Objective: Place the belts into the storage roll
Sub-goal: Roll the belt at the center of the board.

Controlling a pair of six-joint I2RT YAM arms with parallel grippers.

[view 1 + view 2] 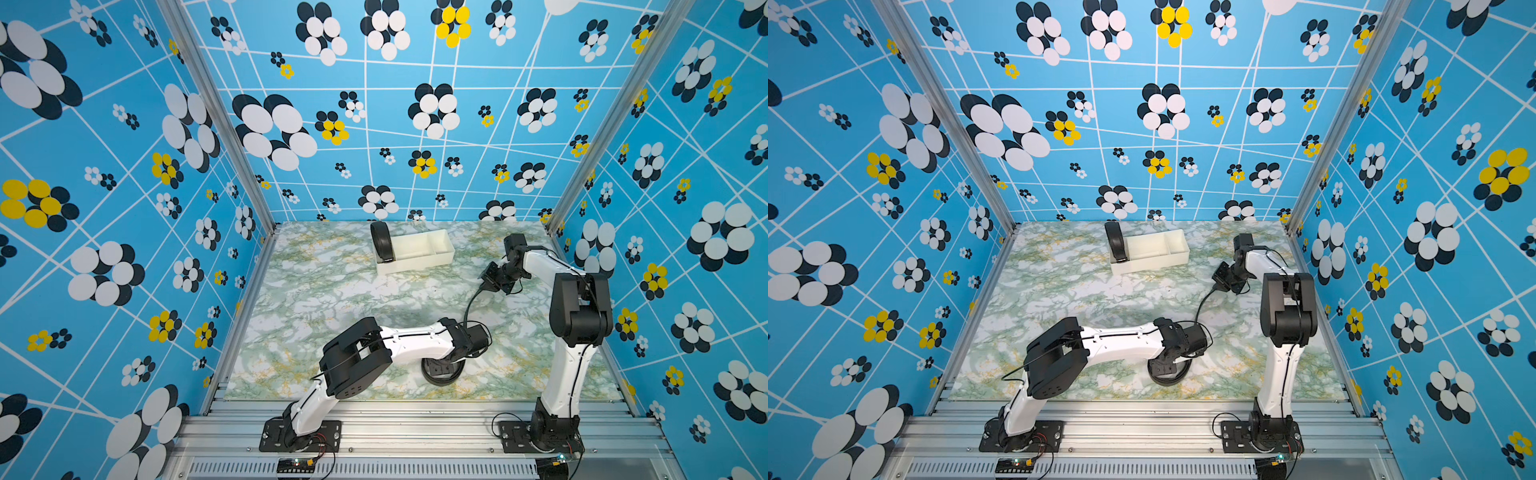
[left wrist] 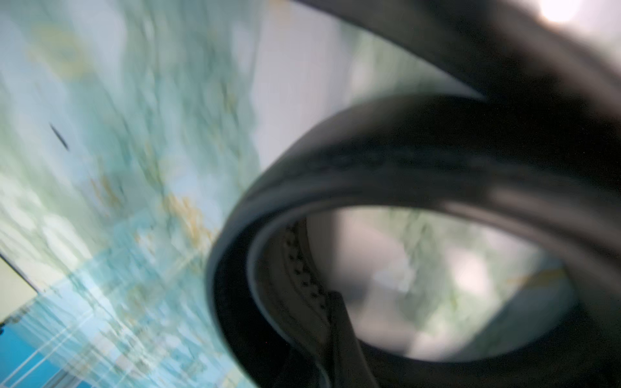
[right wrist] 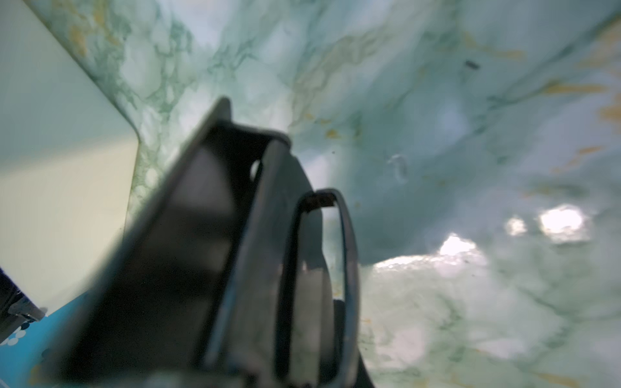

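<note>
The storage roll, a cream tray (image 1: 432, 253) (image 1: 1167, 249), stands at the back of the marble table. One coiled black belt (image 1: 382, 243) (image 1: 1116, 245) stands on edge in its left end compartment. A second belt lies as a round coil (image 1: 442, 376) (image 1: 1167, 374) near the front, under my left wrist. My left gripper (image 1: 444, 365) (image 2: 322, 352) is shut on that coil (image 2: 403, 161), which fills the blurred left wrist view. Its thin loose end (image 1: 471, 301) (image 1: 1202, 303) curves up to my right gripper (image 1: 492, 278) (image 3: 302, 352), shut on the dark buckle (image 3: 268, 235).
Patterned blue walls close in the table on three sides. The aluminium rail (image 1: 415, 419) holding both arm bases runs along the front edge. The tray's side (image 3: 50, 168) shows close to my right gripper. My right forearm (image 1: 540, 262) reaches inward from the right.
</note>
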